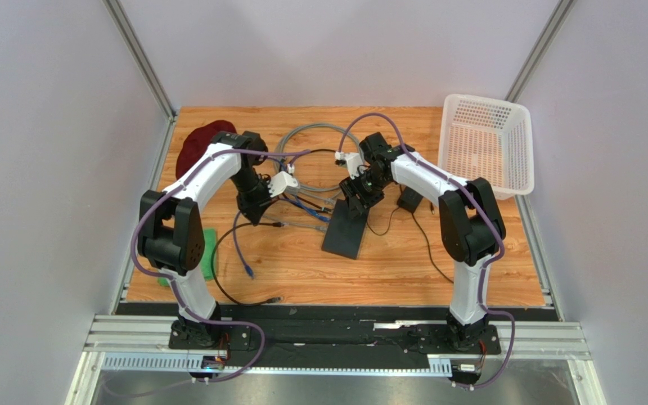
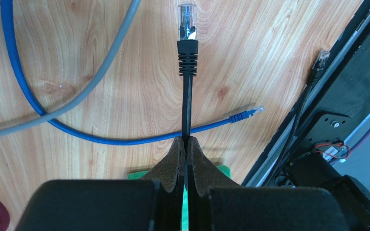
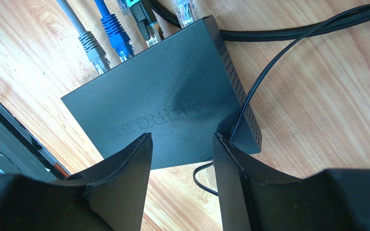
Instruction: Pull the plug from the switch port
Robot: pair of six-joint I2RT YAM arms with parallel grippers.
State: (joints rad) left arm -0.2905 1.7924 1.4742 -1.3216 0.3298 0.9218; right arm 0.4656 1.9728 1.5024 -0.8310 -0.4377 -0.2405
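Left gripper (image 2: 186,144) pinches the cable (image 2: 186,106) behind a clear-tipped black plug (image 2: 187,50); right gripper (image 3: 182,140) gapes over the matte switch (image 3: 163,91).

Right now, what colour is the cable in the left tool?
The cable is black; the left wrist view shows it best.

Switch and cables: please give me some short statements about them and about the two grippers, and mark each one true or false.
1. The left gripper is shut on a black cable, behind its plug. True.
2. That plug sits in a port of the switch. False: it is free, above the bare wooden table.
3. The right gripper is shut on the thin power cord. False: it is open, over the switch.
4. A gray cable and a blue cable reach the switch's port edge side by side. True.
5. The switch lies in the white basket. False: it lies on the table.
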